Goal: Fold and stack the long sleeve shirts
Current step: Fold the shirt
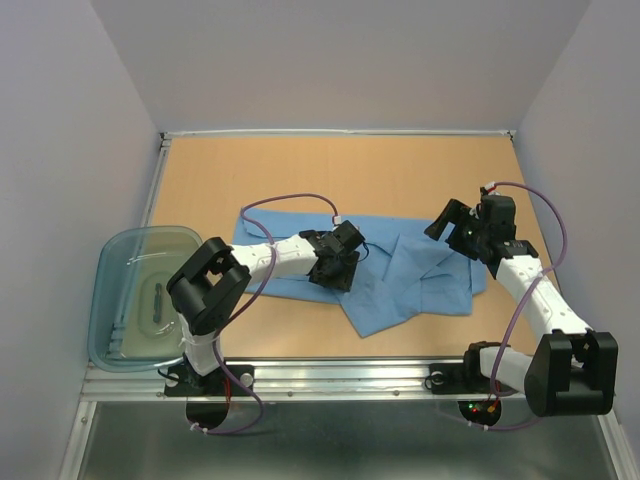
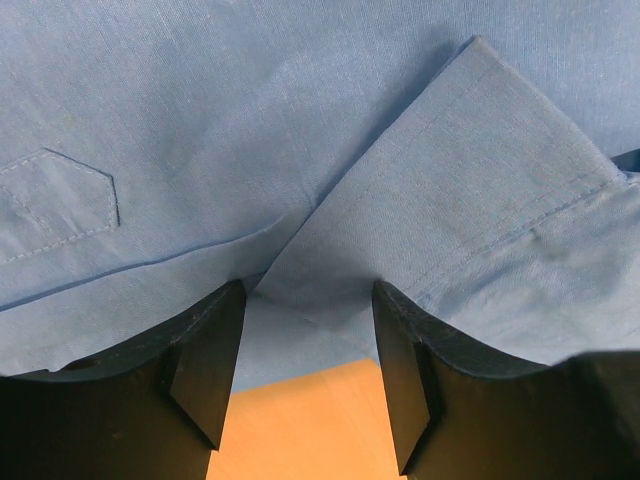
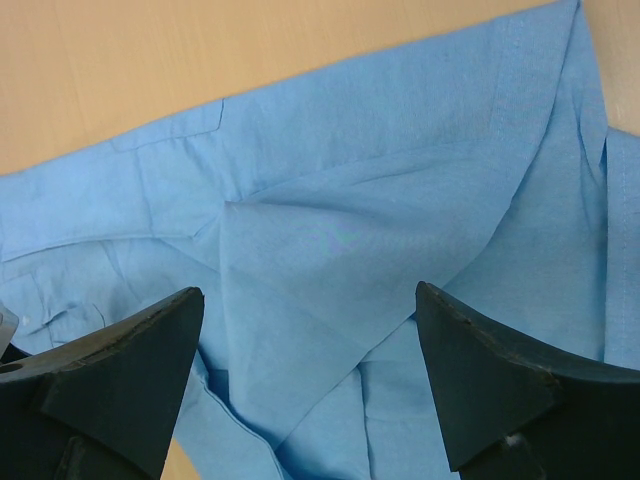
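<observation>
- On the table (image 1: 330, 170), 1 light blue shirt (image 1: 425, 280) lies rumpled mid-table, barely folded; stacking not yet begun.
- Left gripper (image 1: 335, 270): jaws apart at a sleeve edge.
- Right gripper (image 1: 452, 226): jaws wide, hovering, holding nothing.

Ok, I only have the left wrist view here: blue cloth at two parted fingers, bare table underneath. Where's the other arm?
Observer: The right end effector hovers above the right part of the shirt, fingers wide apart, holding nothing.
Operator: Is the shirt folded?
Observer: No. The top view shows it rumpled and spread across the table, with one corner pointing toward the near edge.
Operator: Anything else around?
Observer: A clear bluish tub sits at the table's left side, apart from the shirt.
</observation>
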